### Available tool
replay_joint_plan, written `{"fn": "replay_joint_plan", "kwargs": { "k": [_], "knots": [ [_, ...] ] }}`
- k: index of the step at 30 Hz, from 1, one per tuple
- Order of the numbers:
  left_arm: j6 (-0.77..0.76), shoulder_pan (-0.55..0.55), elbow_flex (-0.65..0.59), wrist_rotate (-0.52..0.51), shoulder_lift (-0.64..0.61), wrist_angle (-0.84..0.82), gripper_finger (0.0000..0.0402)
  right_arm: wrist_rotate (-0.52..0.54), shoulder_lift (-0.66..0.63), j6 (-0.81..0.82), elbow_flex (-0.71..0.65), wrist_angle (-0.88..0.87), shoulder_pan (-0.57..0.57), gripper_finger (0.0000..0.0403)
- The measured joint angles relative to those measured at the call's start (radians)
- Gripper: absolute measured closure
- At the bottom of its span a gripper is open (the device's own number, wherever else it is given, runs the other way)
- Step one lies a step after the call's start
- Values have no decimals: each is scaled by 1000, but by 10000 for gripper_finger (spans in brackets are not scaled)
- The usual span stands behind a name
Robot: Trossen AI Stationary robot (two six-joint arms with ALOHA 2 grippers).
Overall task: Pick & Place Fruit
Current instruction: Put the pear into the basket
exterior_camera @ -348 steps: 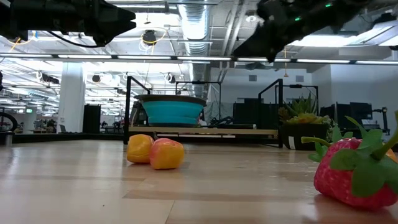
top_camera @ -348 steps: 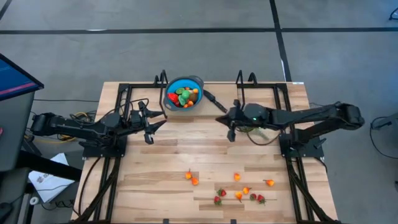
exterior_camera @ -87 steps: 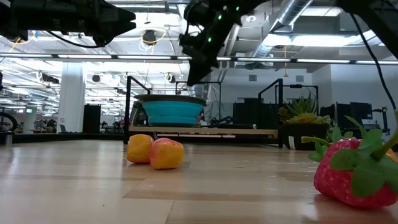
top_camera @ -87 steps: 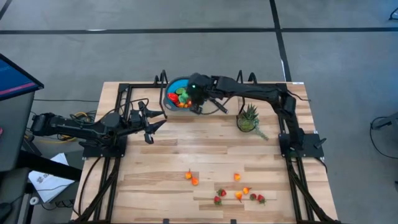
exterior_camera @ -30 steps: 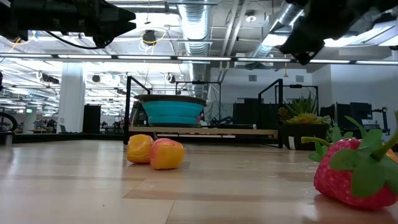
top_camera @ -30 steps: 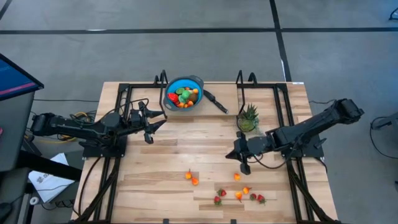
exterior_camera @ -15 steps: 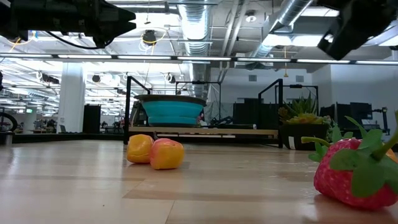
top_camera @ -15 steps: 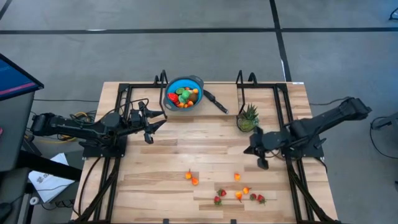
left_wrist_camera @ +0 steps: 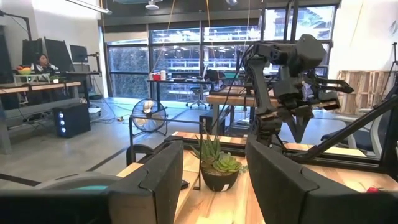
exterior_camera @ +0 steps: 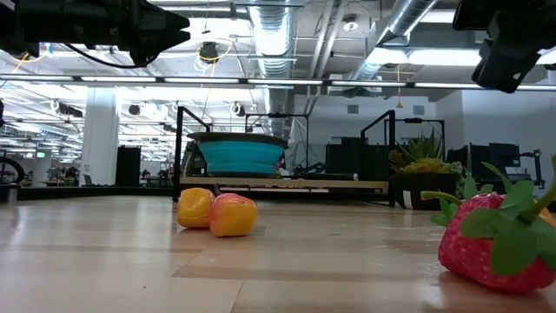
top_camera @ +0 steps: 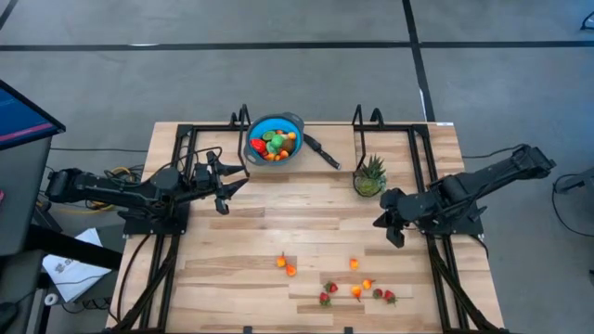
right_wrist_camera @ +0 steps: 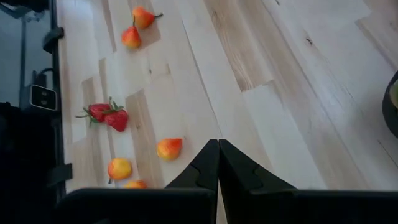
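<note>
Several small toy fruits lie loose on the wooden table near its front edge: orange pieces (top_camera: 286, 266) (top_camera: 354, 263) and red strawberries (top_camera: 383, 296) (top_camera: 327, 292). More fruit fills the blue bowl (top_camera: 276, 139) at the far edge. My right gripper (top_camera: 394, 237) hangs shut and empty above the table's right half, behind the loose fruit; its wrist view looks down on an orange piece (right_wrist_camera: 169, 149) and strawberries (right_wrist_camera: 106, 114). My left gripper (top_camera: 227, 190) waits open and empty at the left, pointing level toward the right.
A spiky green potted plant (top_camera: 370, 176) stands just behind my right gripper. The black knife beside the bowl points toward it. Black frame rails (top_camera: 190, 139) run along both table sides. Bare wood lies in the table's middle (top_camera: 297, 218).
My right gripper has moved toward the table's right and front edges, nearer the loose fruit. It has come down a little and rolled about its own axis, staying shut. The fruit has not moved.
</note>
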Motion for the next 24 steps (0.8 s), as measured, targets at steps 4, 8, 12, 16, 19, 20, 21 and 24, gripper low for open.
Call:
{"fn": "replay_joint_plan", "kwargs": {
  "k": [4,8,12,16,19,20,21,24],
  "knots": [
    [0,0,0,0,0,0,229,0,38,-59,0,2,-2,403],
    [1,0,0,0,0,0,229,0,84,-73,1,7,-2,403],
    [1,0,0,0,0,0,229,0,140,-74,1,14,-2,403],
    [1,0,0,0,0,0,229,0,207,-77,1,14,-2,403],
    [1,0,0,0,0,0,229,0,259,-77,1,13,-2,403],
    [1,0,0,0,0,0,229,0,274,-75,1,10,-3,403],
    [2,0,0,0,0,0,229,-1,285,-67,1,2,-4,403],
    [2,0,0,0,0,0,229,-9,311,12,1,-10,-8,403]
  ]
}}
